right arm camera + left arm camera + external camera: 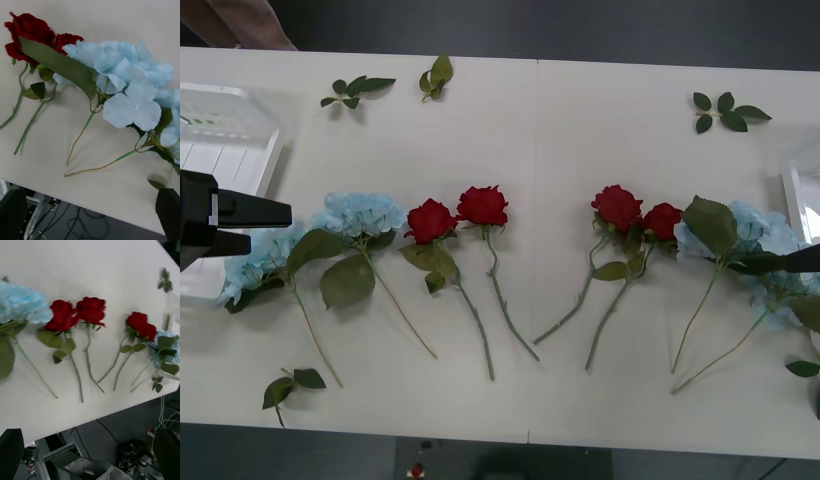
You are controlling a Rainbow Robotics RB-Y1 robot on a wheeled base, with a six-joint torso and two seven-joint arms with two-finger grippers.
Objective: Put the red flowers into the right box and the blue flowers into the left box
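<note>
Four red flowers [483, 206] lie in a row mid-table, blue flowers [360, 213] flanking at 9 and 3 o'clock. Left box [220, 130] at 10 o'clock, right box [802, 195] at the 3 o'clock edge, no flowers in either. Left gripper [90, 453] spread wide, holding nothing, over the left blue clusters. Right gripper [90, 213] also spread, holding nothing, above the right blue cluster

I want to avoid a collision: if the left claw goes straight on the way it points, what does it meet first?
Probably the blue flowers: the left claw points rightward along the table toward that cluster. Its height above the table is unclear, so it may pass over.
</note>
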